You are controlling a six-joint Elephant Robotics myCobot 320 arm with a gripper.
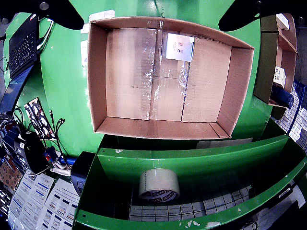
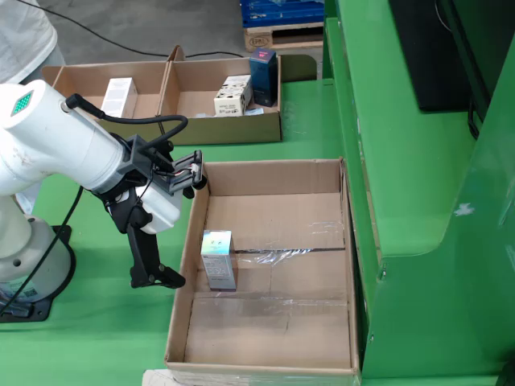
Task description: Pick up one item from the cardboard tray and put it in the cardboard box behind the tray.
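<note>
The pincer (image 2: 173, 229) hangs from the white arm (image 2: 56, 145) in the still view, just outside the left wall of the big cardboard box (image 2: 273, 181). Its black fingers (image 2: 149, 261) stand wide apart, one up by the box's far left corner, the other down beside the left wall, and nothing sits between them. Right of the lower finger, inside the box and close against the left wall, a small silvery carton (image 2: 218, 259) stands upright on the taped floor. Beyond the pincer, farther from the camera, the cardboard tray (image 2: 161, 129) holds a white carton (image 2: 119, 96) in its left compartment and a pale carton (image 2: 233, 95) with a dark blue carton (image 2: 263, 78) in its right one.

In the view riding on the pincer, only two black finger tips (image 1: 57, 12) show at the top corners, far apart and bare. Beneath them the box (image 1: 98, 81) lies open, with the silvery carton (image 1: 179, 47) near its top wall. Lower down a tape roll (image 1: 159, 185) rests in a green shelf (image 1: 192, 160).
</note>
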